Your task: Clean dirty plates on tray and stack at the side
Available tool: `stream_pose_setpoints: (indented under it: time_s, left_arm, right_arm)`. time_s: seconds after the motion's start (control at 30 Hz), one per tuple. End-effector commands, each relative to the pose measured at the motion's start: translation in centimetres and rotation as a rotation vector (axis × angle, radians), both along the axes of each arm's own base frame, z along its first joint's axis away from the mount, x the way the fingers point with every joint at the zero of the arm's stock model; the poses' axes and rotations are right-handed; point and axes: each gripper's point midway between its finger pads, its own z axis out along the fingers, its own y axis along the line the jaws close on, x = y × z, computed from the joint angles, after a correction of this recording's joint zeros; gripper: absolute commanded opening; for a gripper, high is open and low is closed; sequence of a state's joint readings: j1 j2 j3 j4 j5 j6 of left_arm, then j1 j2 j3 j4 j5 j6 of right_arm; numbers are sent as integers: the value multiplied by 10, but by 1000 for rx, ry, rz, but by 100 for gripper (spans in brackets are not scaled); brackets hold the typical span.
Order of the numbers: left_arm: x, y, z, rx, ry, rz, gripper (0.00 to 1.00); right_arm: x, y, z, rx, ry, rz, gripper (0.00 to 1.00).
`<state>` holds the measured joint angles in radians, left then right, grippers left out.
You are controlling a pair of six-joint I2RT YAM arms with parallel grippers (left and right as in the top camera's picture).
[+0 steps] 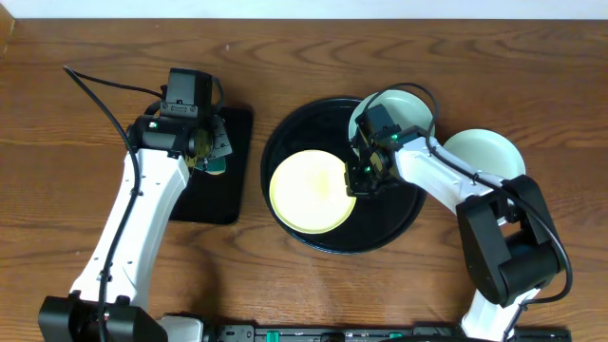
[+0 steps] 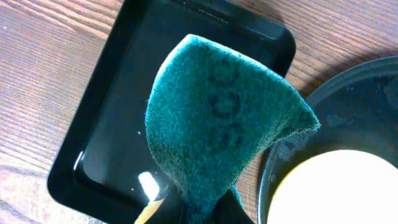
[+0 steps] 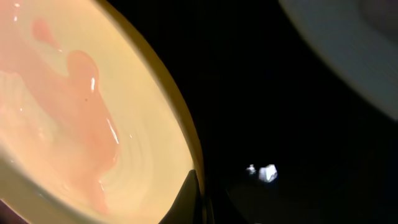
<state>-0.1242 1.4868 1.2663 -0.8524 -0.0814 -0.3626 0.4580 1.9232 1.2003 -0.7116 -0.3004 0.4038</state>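
Your right hand (image 1: pixel 366 177) is closed on the right rim of the yellow plate (image 1: pixel 304 195), which lies in the round tray (image 1: pixel 313 119). Your left hand (image 1: pixel 211 152) is clamped on the green sponge (image 2: pixel 217 124), over the small rectangular tray (image 2: pixel 106 118). Pin the plate steady and sweep the sponge flat across the reddish smear (image 3: pixel 87 118). The right fingers are mostly lost in the dark, and the left ones are hidden behind the sponge. A blue-green plate (image 1: pixel 407 104) at the tray's far-right edge is partly blocked by the arm.

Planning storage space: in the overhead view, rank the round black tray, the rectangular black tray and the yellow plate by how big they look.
1. round black tray
2. rectangular black tray, partly hidden under the left arm
3. yellow plate
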Motion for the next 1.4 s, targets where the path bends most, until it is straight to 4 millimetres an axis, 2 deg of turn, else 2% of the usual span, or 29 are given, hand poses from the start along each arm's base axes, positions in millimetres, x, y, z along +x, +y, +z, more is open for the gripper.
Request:
stream_pose_setpoints:
  time_s: [0.0,0.2,0.37,0.53,0.73,0.9,1.07,1.37]
  left_arm:
    - [3,2,2,6,-6,5,8]
    - [4,2,2,6,-7,5,8]
    - [4,2,2,6,-7,5,8]
    - [3,2,2,6,-6,5,8]
    - [3,2,2,6,-6,5,8]
    - [3,2,2,6,-6,5,8]
    - [3,2,2,6,-6,5,8]
    - [3,2,2,5,-6,5,8]
  right_arm:
    - [27,0,46,-77,-180,62,1]
    - [41,-17,99,-322,-371,75,1]
    - [45,-24,125,-489,-492,90,1]
    - [45,-22,146,-658,-630,109,1]
    - [37,-13,188,-848,-862,84,1]
    - [26,-2,222,-904,-1008,73,1]
    - [17,-4,254,-942,-1122,19,1]
    - [14,-13,277,-949,-1190,-67,1]
